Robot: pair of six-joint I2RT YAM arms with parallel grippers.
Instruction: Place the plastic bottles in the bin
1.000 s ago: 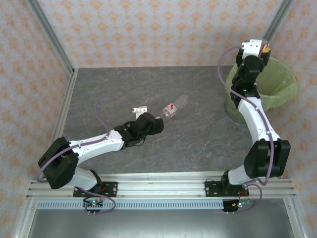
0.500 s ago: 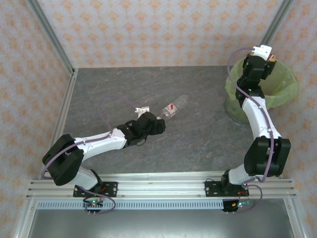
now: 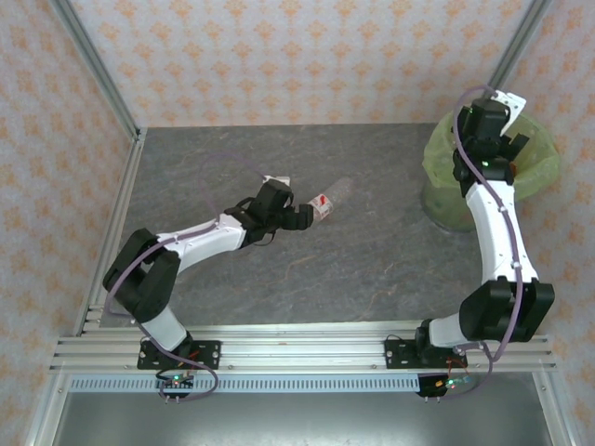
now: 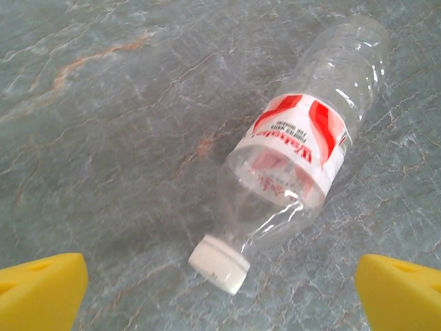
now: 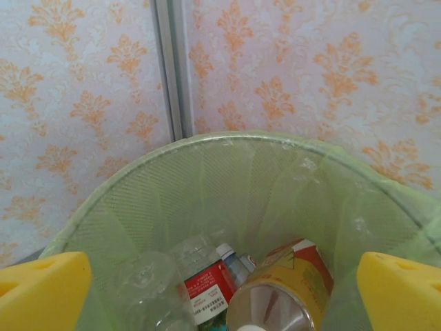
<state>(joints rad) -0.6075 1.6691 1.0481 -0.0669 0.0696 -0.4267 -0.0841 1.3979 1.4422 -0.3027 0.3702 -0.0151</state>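
Observation:
A clear plastic bottle (image 4: pixel 303 138) with a red-and-white label and a white cap (image 4: pixel 219 262) lies on its side on the grey stone table (image 3: pixel 372 269). Its cap points at my left gripper (image 4: pixel 220 296), which is open, with the yellow fingertips (image 4: pixel 41 289) wide apart on either side of the cap. In the top view the left gripper (image 3: pixel 302 216) sits just left of the bottle (image 3: pixel 327 200). My right gripper (image 3: pixel 507 139) hangs open over the bin (image 3: pixel 539 177). Inside the green-lined bin (image 5: pixel 241 138) lie a red-labelled clear bottle (image 5: pixel 207 289) and a yellow-labelled container (image 5: pixel 296 289).
The bin stands at the far right corner against the patterned walls. An aluminium post (image 5: pixel 172 69) rises behind it. Metal rails (image 3: pixel 297 348) run along the near edge by the arm bases.
My right gripper has swung further out over the bin and its jaws have opened. My left gripper has moved up and right, closer to the bottle's cap end.

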